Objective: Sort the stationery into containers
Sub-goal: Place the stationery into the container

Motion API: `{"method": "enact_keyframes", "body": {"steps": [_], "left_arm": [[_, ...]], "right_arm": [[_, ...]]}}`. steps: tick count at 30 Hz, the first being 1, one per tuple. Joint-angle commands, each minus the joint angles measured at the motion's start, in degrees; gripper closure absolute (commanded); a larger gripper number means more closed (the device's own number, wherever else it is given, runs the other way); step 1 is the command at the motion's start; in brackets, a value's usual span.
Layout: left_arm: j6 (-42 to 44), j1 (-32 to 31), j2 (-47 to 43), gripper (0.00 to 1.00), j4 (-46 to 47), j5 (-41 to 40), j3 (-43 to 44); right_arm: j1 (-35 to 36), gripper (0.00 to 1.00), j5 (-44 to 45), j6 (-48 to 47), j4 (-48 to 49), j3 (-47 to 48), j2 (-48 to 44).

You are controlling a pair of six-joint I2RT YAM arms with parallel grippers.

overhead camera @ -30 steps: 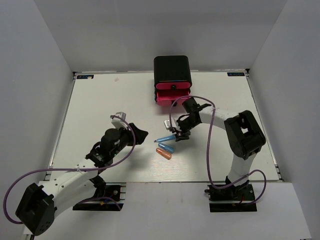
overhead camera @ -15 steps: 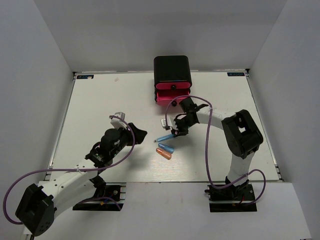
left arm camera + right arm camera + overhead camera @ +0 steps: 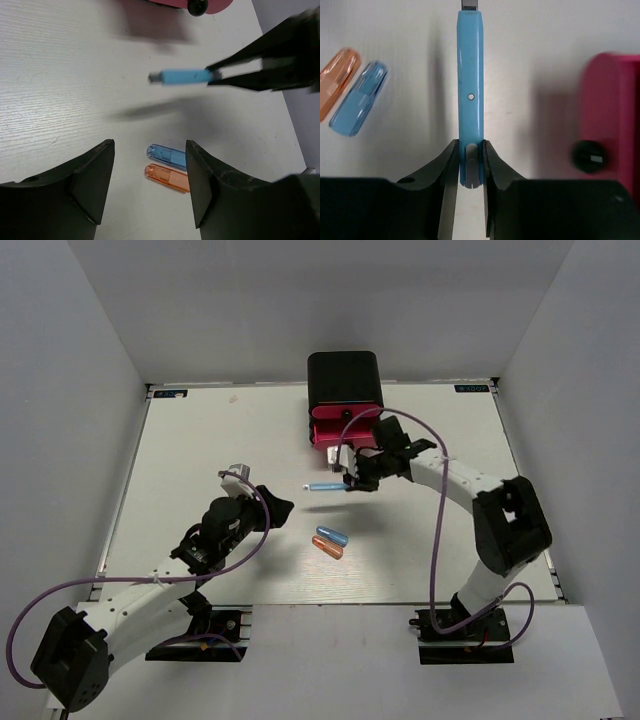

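We see bare counter (image 3: 200, 440) across the upper left and far right of the top view. Mid-frame, the blue capsule (image 3: 331, 536) and orange capsule (image 3: 327, 547) lie side by side; above them the box cutter in the right gripper (image 3: 348, 484) hangs before the pink drawers (image 3: 345, 430).

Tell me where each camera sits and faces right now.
Top external: above, behind the bases, looking down at the table; both arms show.
Left wrist: over the table, facing the capsules; left gripper shows, open.
Right wrist: looking down past the right gripper, shut on the blue box cutter.
Shared: box cutter and capsules, in all three.
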Motion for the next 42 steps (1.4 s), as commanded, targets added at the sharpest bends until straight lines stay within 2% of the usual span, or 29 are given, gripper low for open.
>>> {"method": "enact_keyframes", "body": {"steps": [1,6,11,20,24,31,34,35,36,42], "left_arm": [[-0.1,-0.2,0.7,0.31,0.2,1.4,1.0],[-0.1,-0.2,2.4,0.31,1.9,2.0,1.0],[-0.1,-0.2,2.4,0.31,1.9,2.5,1.0],[-0.1,-0.2,0.7,0.31,1.9,2.5,0.5],[-0.1,-0.2,0.7,0.31,1.9,2.5,0.5],[-0.6,-0.2,0.7,0.31,1.9,2.5,0.5],[-0.6,-0.2,0.7,0.31,1.9,2.5,0.5],[-0.6,-0.2,0.7,0.31,1.9,2.5,0.5],[-0.6,-0.2,0.7,0.31,1.9,2.5,0.5],[-0.6,-0.2,0.7,0.31,1.9,2.5,0.5]], "right_arm": [[-0.5,0.96,-1.2,5.2,3.8,6.5,-7.0],[-2.2,0.96,1.7,4.0,1.7,12.5,-7.6],[-4.1,0.96,6.9,1.4,6.0,13.5,-6.5],[-7.2,0.96,8.3,-5.4,3.9,19.7,1.4],[-8.0,0.93,8.7,-8.3,3.4,21.3,4.3],[-8.0,0.90,9.1,-8.8,3.5,21.3,6.9],[-8.0,0.73,9.4,-9.0,4.0,21.4,7.6],[-8.0,0.60,9.5,-8.9,4.3,21.4,7.8],[-7.9,0.57,9.5,-8.8,4.4,21.7,7.9],[-8.4,0.54,7.6,-5.7,6.4,21.2,5.9]]}}
